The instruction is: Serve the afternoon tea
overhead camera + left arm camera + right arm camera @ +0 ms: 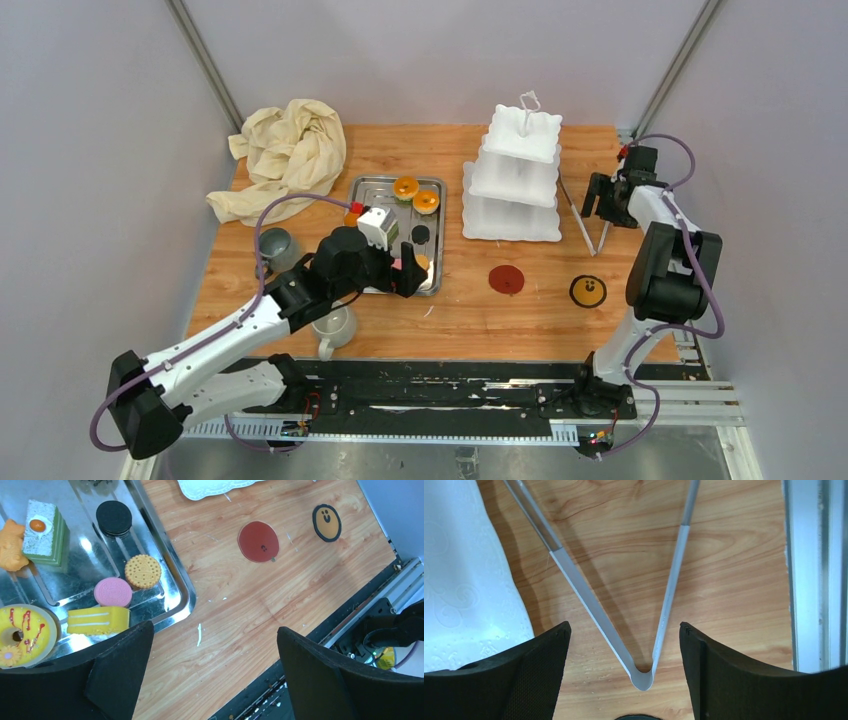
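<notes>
Small cakes lie on the steel tray (375, 188): a green-layered slice (45, 532), a black cookie (114, 517), an orange biscuit (143, 571), a pink round one (113, 591), a yellow slice (98, 620) and a yellow doughnut (20, 635). My left gripper (215, 650) hangs open over bare wood just off the tray's front right corner, and it holds nothing. The white three-tier stand (512, 175) is at the back, with nothing seen on it. My right gripper (624, 630) is open astride the hinge end of metal tongs (642, 677) lying on the table. A grey mug (275, 245) and an off-white mug (335, 325) sit at the front left.
A cream cloth (290, 150) is bunched at the back left. A red coaster (507, 279) and a yellow smiley coaster (588, 291) lie on the wood in front of the stand. The stand's base (464, 580) is close to the left of my right gripper.
</notes>
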Robot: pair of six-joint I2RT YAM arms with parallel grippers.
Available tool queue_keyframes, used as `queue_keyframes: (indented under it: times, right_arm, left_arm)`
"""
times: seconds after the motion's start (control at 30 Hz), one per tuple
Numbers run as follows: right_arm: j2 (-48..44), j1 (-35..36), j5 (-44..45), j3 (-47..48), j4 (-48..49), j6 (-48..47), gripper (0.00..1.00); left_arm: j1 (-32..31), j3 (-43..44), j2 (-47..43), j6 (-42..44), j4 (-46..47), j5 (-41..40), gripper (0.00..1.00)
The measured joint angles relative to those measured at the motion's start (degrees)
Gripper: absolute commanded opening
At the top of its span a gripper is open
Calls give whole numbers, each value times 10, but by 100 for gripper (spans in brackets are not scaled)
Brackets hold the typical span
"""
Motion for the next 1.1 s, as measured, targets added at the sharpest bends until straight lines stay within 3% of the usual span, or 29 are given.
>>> queue_keyframes:
  times: [0.33,1.1]
  right_arm:
    - [33,0,-46,0,-1,-34,80]
    - [57,0,-21,2,11,-49,82]
  left_arm:
    - [0,2,17,-20,19,35,98]
    - [0,2,24,-12,28,52,98]
